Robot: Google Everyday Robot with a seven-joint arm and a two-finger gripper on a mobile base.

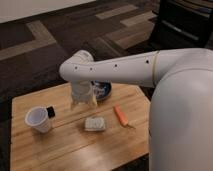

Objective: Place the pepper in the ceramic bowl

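**Desk:** What does the camera view give you?

**Operator:** I see a wooden table (30, 150) on dark patterned carpet (30, 55). My robot's white arm (120, 70) reaches in from the right across the table's far half.

**Desk:** Where is the gripper?

**Operator:** The gripper (84, 104) points straight down over the middle of the table, just in front of the ceramic bowl (104, 90). Its pale fingers (76, 102) stand spread and pinch nothing.

**Desk:** And the pepper?

**Operator:** The pepper (120, 115) lies flat on the wood. It is to the right of the gripper, nearer the camera than the bowl, and apart from both. Its orange-red body runs diagonally, with the thin stem tip toward the table's near right side.

**Desk:** The bowl itself?

**Operator:** It is dark blue with a lighter pattern inside. Its left part is hidden behind the gripper.

**Desk:** Anything else on the table?

**Operator:** A pale squarish sponge-like block (95, 123) sits just left of the pepper, not touching it. At the left a white plastic cup (38, 120) stands upright. A small black object (51, 112) is against its right side or just beside it; I cannot tell which.

**Desk:** Any labels or writing?

**Operator:** I cannot read any on the cup, the block or the arm. I make out only a row of small dark dots along the arm.
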